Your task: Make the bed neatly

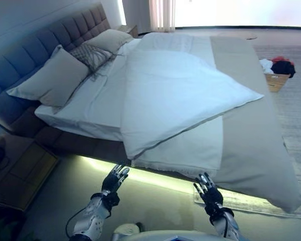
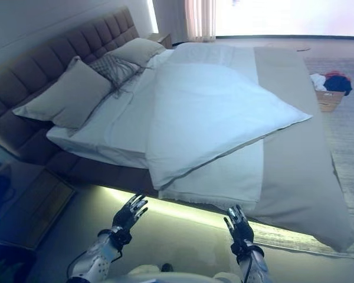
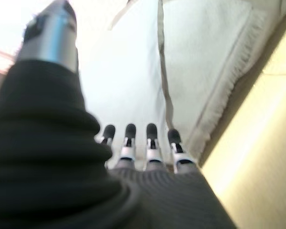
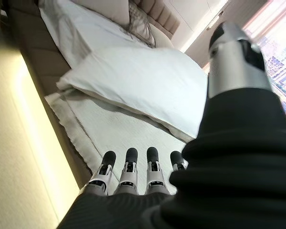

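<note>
Duvet point(image 1: 175, 95) corner overhangs bed point(image 1: 261, 145) edge; both hands open, apart below.

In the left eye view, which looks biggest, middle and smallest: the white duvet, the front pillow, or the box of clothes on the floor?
Largest to smallest, as they look:
1. duvet
2. front pillow
3. box of clothes
The box sits farther away, so it may look smaller than it is.
</note>
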Available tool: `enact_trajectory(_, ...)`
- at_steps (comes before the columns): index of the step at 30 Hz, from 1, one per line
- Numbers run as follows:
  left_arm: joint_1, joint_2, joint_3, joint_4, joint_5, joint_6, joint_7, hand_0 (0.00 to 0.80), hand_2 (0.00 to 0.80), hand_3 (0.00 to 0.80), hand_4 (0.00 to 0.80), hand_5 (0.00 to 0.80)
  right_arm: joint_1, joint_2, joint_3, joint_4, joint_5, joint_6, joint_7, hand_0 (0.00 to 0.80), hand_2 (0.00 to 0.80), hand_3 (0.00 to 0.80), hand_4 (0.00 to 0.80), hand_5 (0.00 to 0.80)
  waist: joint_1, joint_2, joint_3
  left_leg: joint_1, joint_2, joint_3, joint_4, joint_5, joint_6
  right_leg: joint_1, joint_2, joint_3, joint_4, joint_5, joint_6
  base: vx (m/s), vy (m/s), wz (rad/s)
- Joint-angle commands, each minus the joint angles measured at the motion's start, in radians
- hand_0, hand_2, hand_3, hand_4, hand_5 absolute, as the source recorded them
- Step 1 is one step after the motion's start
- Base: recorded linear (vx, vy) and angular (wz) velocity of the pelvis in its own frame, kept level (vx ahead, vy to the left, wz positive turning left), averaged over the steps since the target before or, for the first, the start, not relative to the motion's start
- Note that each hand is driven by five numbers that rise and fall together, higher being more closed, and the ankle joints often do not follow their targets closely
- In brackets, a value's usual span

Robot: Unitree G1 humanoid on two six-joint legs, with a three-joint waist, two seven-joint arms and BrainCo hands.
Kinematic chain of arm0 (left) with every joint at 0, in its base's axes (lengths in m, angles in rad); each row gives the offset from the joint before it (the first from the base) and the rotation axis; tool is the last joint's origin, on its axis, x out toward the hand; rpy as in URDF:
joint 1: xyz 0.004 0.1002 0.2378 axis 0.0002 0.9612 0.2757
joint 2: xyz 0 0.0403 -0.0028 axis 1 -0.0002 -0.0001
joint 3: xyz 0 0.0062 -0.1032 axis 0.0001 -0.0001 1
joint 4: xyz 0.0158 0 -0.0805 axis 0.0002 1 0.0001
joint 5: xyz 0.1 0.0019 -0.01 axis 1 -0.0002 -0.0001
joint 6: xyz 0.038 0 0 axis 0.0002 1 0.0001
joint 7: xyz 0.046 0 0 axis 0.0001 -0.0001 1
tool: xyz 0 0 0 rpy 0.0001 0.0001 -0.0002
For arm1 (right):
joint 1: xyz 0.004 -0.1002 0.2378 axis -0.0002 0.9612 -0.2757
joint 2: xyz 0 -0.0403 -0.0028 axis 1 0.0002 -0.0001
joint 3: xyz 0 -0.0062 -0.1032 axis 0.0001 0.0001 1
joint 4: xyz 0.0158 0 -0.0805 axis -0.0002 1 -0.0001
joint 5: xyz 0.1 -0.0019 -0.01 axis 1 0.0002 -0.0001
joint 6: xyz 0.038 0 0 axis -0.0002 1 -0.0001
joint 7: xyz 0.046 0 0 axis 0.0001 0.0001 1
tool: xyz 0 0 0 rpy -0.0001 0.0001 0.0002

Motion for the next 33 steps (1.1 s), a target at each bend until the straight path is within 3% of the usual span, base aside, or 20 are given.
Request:
enact_trajectory(1,0.001,0.045,0.052,-0.094,-0.01,-0.045,-0.001,0.0,0.0,0.0,0.0,0.0,0.018,0.018,-0.035,-0.091,0.03,-0.036,0.034,0.0,0.0,0.0,0.0,0.0,-0.009,0.007,0.028,0.043,-0.054,-0.062,0.114,-0.16,0.156,-0.138,0.052,0.115,0.01,0.425,0.096,0.148,0.189,0.59)
enact_trajectory(2,0.002,0.049,0.06,-0.101,-0.022,-0.043,0.007,0.0,0.0,0.0,0.0,0.0,0.019,0.015,-0.036,-0.085,0.033,-0.027,0.052,0.0,0.0,0.0,0.0,0.0,-0.011,0.002,0.031,0.054,-0.063,-0.066,0.115,-0.168,0.158,-0.158,0.055,0.107,-0.024,0.439,0.098,0.135,0.077,0.47)
enact_trajectory(3,-0.001,0.052,0.065,-0.111,-0.03,-0.041,0.022,0.0,0.0,0.0,0.0,0.0,0.018,0.014,-0.034,-0.078,0.026,-0.031,0.067,0.0,0.0,0.0,0.0,0.0,-0.016,-0.007,0.032,0.053,-0.067,-0.065,0.109,-0.154,0.158,-0.162,0.062,0.075,-0.111,0.47,0.077,0.164,-0.06,0.25)
enact_trajectory(5,-0.016,0.056,0.063,-0.122,-0.044,-0.031,0.048,0.0,0.0,0.0,0.0,0.0,0.004,0.008,-0.031,-0.055,0.029,-0.043,0.087,0.0,0.0,0.0,0.0,0.0,-0.028,-0.043,0.032,0.086,-0.091,-0.109,0.103,-0.196,0.136,-0.162,0.082,0.068,-0.362,0.511,0.123,0.293,-0.201,-0.14)
enact_trajectory(7,-0.045,0.062,0.06,-0.11,-0.051,-0.017,0.048,0.0,0.0,0.0,0.0,0.0,-0.041,0.001,-0.037,-0.02,0.045,-0.039,0.083,0.0,0.0,0.0,0.0,0.0,-0.046,-0.078,0.034,0.111,-0.103,-0.124,0.09,-0.204,0.114,-0.156,0.083,0.036,-0.62,0.562,0.139,0.349,-0.247,-0.32)
enact_trajectory(9,-0.066,0.063,0.056,-0.094,-0.056,-0.014,0.028,0.0,0.0,0.0,0.0,0.0,-0.083,-0.004,-0.038,0.002,0.048,-0.027,0.063,0.0,0.0,0.0,0.0,0.0,-0.051,-0.082,0.036,0.143,-0.09,-0.124,0.075,-0.223,0.105,-0.14,0.112,-0.003,-0.769,0.592,0.157,0.365,-0.195,-0.18)
enact_trajectory(12,-0.07,0.057,0.051,-0.087,-0.05,-0.006,0.001,0.0,0.0,0.0,0.0,0.0,-0.099,-0.002,-0.024,0.026,0.049,-0.033,0.047,0.0,0.0,0.0,0.0,0.0,-0.035,-0.093,0.03,0.159,-0.081,-0.112,0.074,-0.239,0.109,-0.129,0.127,-0.064,-0.776,0.594,0.158,0.305,-0.157,0.03)
enact_trajectory(17,-0.029,0.041,0.049,-0.102,-0.034,-0.005,-0.023,0.0,0.0,0.0,0.0,0.0,-0.065,0.005,-0.034,0.079,0.047,-0.034,0.08,0.0,0.0,0.0,0.0,0.0,-0.03,-0.111,0.018,0.149,-0.057,-0.089,0.177,-0.288,0.107,-0.086,0.136,-0.042,-0.701,0.545,0.15,0.381,-0.275,0.23)
enact_trajectory(18,-0.011,0.039,0.053,-0.109,-0.051,-0.004,-0.018,0.0,0.0,0.0,0.0,0.0,-0.057,0.003,-0.04,0.087,0.044,-0.027,0.07,0.0,0.0,0.0,0.0,0.0,-0.025,-0.105,0.018,0.156,-0.038,-0.085,0.199,-0.304,0.104,-0.078,0.139,-0.042,-0.659,0.536,0.15,0.384,-0.32,0.32)
enact_trajectory(21,0.027,0.04,0.077,-0.131,-0.048,-0.005,-0.061,0.0,0.0,0.0,0.0,0.0,-0.048,-0.005,-0.03,0.058,0.05,-0.025,0.103,0.0,0.0,0.0,0.0,0.0,-0.021,-0.099,0.014,0.119,0.006,-0.092,0.291,-0.204,0.063,-0.044,0.184,-0.034,-0.615,0.471,0.116,0.343,-0.353,0.23)
enact_trajectory(24,0.033,0.031,0.053,-0.13,-0.048,-0.03,-0.067,0.0,0.0,0.0,0.0,0.0,-0.057,-0.021,-0.031,0.064,0.047,-0.015,0.085,0.0,0.0,0.0,0.0,0.0,-0.026,-0.094,0.001,0.09,0.019,-0.095,0.368,-0.147,0.034,-0.018,0.224,-0.037,-0.613,0.409,0.084,0.262,-0.246,-0.11)
enact_trajectory(27,0.021,0.024,0.018,-0.143,-0.05,-0.04,-0.071,0.0,0.0,0.0,0.0,0.0,-0.063,-0.053,-0.036,0.07,0.07,-0.015,0.086,0.0,0.0,0.0,0.0,0.0,-0.032,-0.09,0.001,0.001,0.015,-0.082,0.599,-0.056,-0.007,0.028,0.252,-0.066,-0.604,0.331,0.023,0.229,-0.243,-0.08)
enact_trajectory(29,0.023,0.018,0.001,-0.142,-0.051,-0.044,-0.081,0.0,0.0,0.0,0.0,0.0,-0.056,-0.067,-0.04,0.073,0.079,-0.018,0.079,0.0,0.0,0.0,0.0,0.0,-0.036,-0.086,0.007,-0.076,0.047,-0.071,0.689,0.006,-0.028,0.056,0.272,-0.069,-0.604,0.301,-0.01,0.174,-0.187,0.04)
enact_trajectory(31,0.029,0.014,-0.014,-0.147,-0.043,-0.047,-0.096,0.0,0.0,0.0,0.0,0.0,-0.045,-0.076,-0.048,0.066,0.107,-0.024,0.083,0.0,0.0,0.0,0.0,0.0,-0.036,-0.083,0.025,-0.156,0.095,-0.072,0.662,0.032,-0.022,0.076,0.289,-0.057,-0.603,0.286,-0.022,0.159,-0.109,0.08)
enact_trajectory(33,0.036,0.019,-0.01,-0.147,-0.042,-0.053,-0.105,0.0,0.0,0.0,0.0,0.0,-0.048,-0.07,-0.047,0.056,0.108,-0.025,0.081,0.0,0.0,0.0,0.0,0.0,-0.027,-0.07,0.038,-0.157,0.127,-0.083,0.49,0.079,-0.028,0.092,0.317,-0.034,-0.607,0.271,-0.018,0.215,-0.011,-0.02)
